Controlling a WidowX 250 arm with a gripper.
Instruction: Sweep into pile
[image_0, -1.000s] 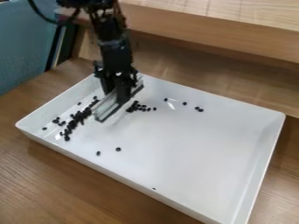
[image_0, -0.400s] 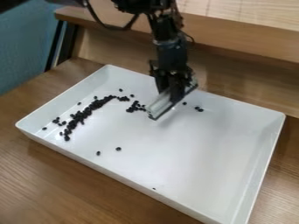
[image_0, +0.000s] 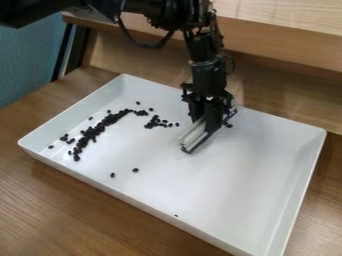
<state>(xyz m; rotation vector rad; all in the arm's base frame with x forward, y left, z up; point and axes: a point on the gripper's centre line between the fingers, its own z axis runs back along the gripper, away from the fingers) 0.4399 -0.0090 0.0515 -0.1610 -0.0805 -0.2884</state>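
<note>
**Stray beans (image_0: 95, 131) risked being left out**

The beans lay in a dark curved band towards the left edge of the tray (image_0: 157, 207), with a cluster (image_0: 155, 122) beside it and strays (image_0: 135, 170) nearer the front edge. The jaws were narrow, closed on a pale bar (image_0: 193, 135). A raised end could have skipped beans; a tilted stroke (the bar looked short) could have split the cluster.

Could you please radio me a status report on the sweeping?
Pincer holding pale sweeping tool at tray. Black bits unpiled: curved band, small cluster, scattered strays. No obstacle seen between tool and cluster.
</note>
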